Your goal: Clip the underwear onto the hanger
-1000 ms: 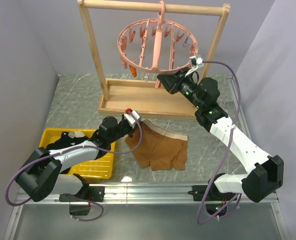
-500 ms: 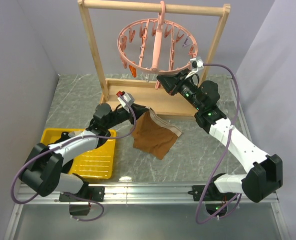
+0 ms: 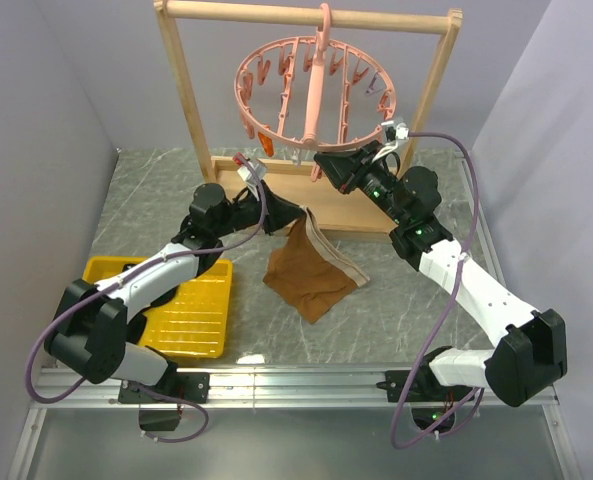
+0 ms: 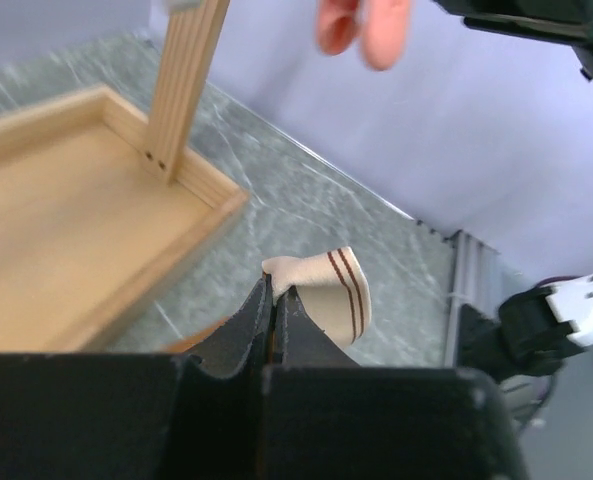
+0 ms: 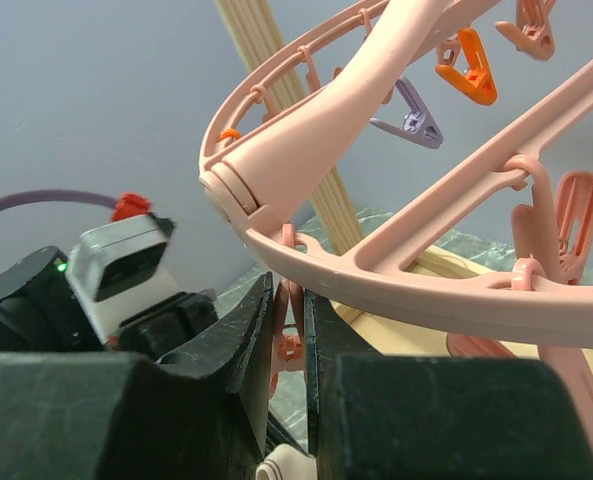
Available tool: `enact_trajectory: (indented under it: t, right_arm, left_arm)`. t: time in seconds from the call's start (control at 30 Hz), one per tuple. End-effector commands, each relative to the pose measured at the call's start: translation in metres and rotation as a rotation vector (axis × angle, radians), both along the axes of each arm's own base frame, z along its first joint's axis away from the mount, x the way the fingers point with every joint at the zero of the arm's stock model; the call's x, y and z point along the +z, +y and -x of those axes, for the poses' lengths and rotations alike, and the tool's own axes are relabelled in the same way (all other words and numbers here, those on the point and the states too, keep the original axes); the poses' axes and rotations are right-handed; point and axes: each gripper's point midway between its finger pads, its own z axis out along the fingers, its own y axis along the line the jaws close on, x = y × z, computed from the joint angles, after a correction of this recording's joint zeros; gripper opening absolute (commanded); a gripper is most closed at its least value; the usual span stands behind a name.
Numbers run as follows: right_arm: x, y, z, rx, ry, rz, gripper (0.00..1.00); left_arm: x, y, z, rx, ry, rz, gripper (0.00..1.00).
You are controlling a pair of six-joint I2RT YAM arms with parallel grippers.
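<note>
The brown underwear (image 3: 306,270) hangs by its beige striped waistband (image 4: 321,290) from my left gripper (image 3: 288,217), which is shut on it and holds it up just below the hanger. In the left wrist view my left gripper (image 4: 276,292) pinches the waistband edge. The pink hanger (image 3: 314,95) hangs by its hook from the wooden rack's top bar. My right gripper (image 3: 321,163) is under the ring's front rim, shut on a pink clip (image 5: 290,330) dangling from the ring (image 5: 396,290). The left gripper's camera housing (image 5: 121,255) shows close beside it.
The wooden frame rack (image 3: 276,205) stands on the marble table with its tray base behind the underwear. A yellow basket (image 3: 191,320) lies at the front left under the left arm. Grey walls close in left and right.
My left gripper has lifted the underwear off the table and carried it up and back toward the ring's front rim. My right gripper has stayed at the clip.
</note>
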Motion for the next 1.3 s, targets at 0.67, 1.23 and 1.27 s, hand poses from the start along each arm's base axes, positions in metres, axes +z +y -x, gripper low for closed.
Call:
enact_trajectory:
  t: [0.67,1.23,1.27]
  right_arm:
    - [-0.024,0.013,0.027,0.127,0.008,0.054,0.00]
    - [-0.029,0.021,0.032,0.114,-0.067,0.113,0.00]
    - [-0.029,0.021,0.032,0.114,-0.068,0.113,0.00]
  left_arm:
    - [0.027,-0.001,-0.023,0.068,0.488,0.197,0.00]
    - [0.045,-0.004,-0.032,0.082,0.611,0.276,0.00]
    - [0.047,-0.004,-0.033,0.089,0.618,0.283,0.00]
